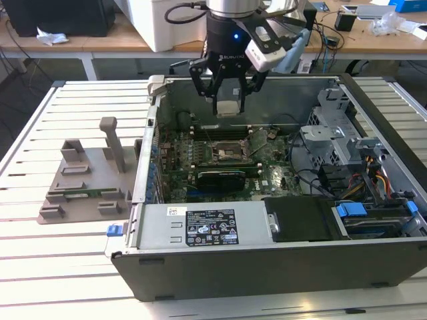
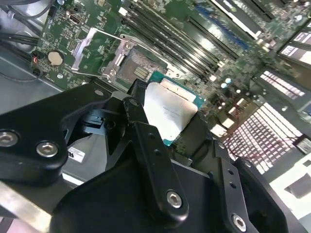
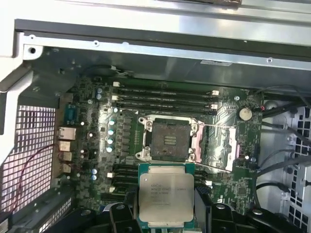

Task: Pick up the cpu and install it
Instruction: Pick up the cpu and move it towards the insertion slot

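gripper: 1 (image 1: pixel 227 105), jaws clamped on two opposite edges of the cpu
cpu: 1 (image 3: pixel 165 196), silvery top up, held flat in the air over the open computer case (image 1: pixel 267 267), not touching the board; in the first wrist view it sits just beside the socket
socket: 1 (image 3: pixel 170 141), contacts exposed
load plate: 1 (image 3: pixel 218 145), swung open to the side of the socket
memory slots: 4 long ones (image 3: pixel 165 97) in a row beyond the socket
coin battery: 1 (image 3: pixel 246 113), near the load plate
black card: 1 (image 1: pixel 220 179), on the board on the near side of the socket in the exterior view
grey fixture: 1 (image 1: pixel 80 193), on the slatted table (image 1: pixel 40 267) at the exterior view's left of the case
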